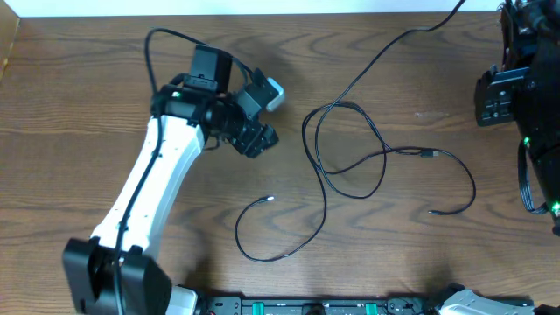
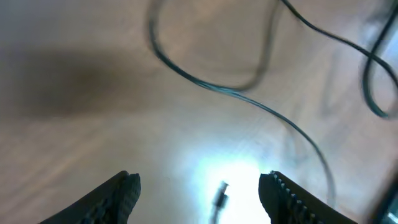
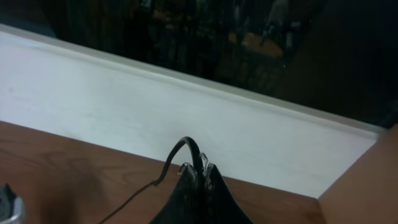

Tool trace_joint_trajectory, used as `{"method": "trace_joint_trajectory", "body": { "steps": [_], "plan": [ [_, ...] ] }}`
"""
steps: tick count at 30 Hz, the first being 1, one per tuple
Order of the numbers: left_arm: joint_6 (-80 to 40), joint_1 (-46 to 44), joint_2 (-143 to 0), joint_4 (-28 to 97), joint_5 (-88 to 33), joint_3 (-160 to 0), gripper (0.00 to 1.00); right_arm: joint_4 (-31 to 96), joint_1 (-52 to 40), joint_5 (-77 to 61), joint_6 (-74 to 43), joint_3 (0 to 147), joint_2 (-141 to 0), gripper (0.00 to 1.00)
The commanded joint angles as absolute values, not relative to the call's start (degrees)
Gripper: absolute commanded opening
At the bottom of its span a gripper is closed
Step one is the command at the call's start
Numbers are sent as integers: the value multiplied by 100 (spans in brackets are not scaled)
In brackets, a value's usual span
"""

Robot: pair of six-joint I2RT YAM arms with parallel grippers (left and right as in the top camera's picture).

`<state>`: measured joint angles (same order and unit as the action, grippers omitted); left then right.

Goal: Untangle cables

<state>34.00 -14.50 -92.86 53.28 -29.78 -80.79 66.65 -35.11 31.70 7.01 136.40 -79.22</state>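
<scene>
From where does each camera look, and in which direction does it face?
Overhead: above the table, facing straight down; shows left arm, right arm, left gripper, looped cables.
Left wrist: on the left arm, facing down; its open fingers flank a plug end.
Right wrist: facing across the table toward a white strip; the shut right gripper pinches a black cable.
Shared: overhead and left wrist both see looped cables.

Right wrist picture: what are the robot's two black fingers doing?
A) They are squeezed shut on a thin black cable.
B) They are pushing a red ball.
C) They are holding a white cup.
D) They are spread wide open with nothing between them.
A: the right gripper is squeezed shut, and a thin black cable arches up and out from between its tips.
</scene>
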Motion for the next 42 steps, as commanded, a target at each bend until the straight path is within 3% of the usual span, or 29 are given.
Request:
{"method": "trace_joint_trajectory", "body": {
  "steps": [1,10,17,30,42],
  "plan": [
    [4016,-1627,-9402,5802,-3900,-8084,66,6685,-3485,3441,777,13714,-7911,1],
    [4431,-2567,-9445,6571,-4125,-7588,66,6755,-3481,3503,779,13714,-7913,1],
    [4436,-3107,-9445,5817,-4025,-6827,66,6855,-3481,3505,779,13714,-7913,1],
    [4434,-3197,-9445,4825,-4029,-5878,67,6969,-3481,3546,779,13712,-7913,1],
    [4427,-3835,-9448,4191,-4425,-5833,67,6997,-3481,3546,779,13712,-7918,1]
  ]
}}
